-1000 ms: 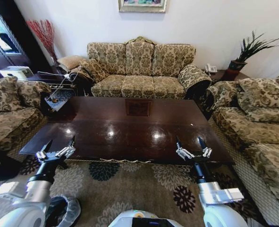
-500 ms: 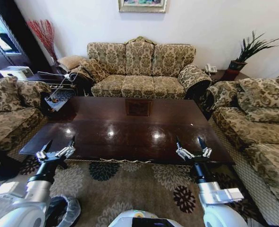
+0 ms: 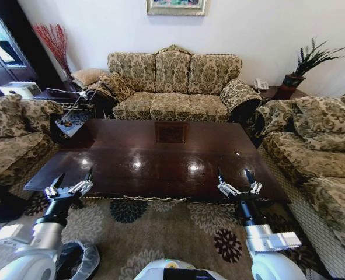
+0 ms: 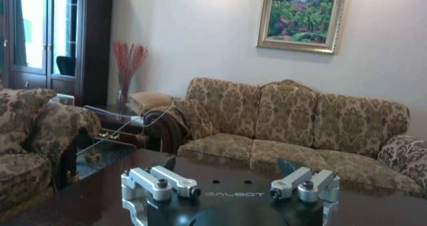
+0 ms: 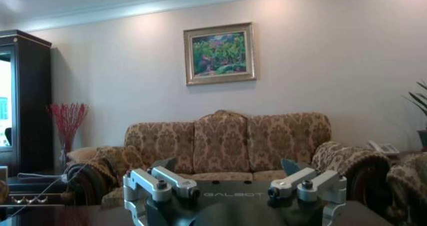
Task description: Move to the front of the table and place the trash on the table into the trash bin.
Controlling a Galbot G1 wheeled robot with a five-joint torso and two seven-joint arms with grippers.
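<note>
You faced the dark glossy tabletop (image 3: 160, 163), its carved square inset at the middle, with a patterned sofa (image 3: 175, 87) beyond it, armchairs at both sides and a framed painting (image 5: 219, 53) on the wall. A tiny pale speck lay on the wood toward its right side; you could not tell what it was. Your left pincer (image 3: 70, 182) hung at the near left edge, fingers spread wide, holding nothing. Your right pincer (image 3: 237, 181) hung at the near right edge, equally spread and empty.

Silver-white arms, black wrists; left pincer (image 3: 71, 180), right pincer (image 3: 237, 179): metal knuckles, GALBOT lettering.
</note>
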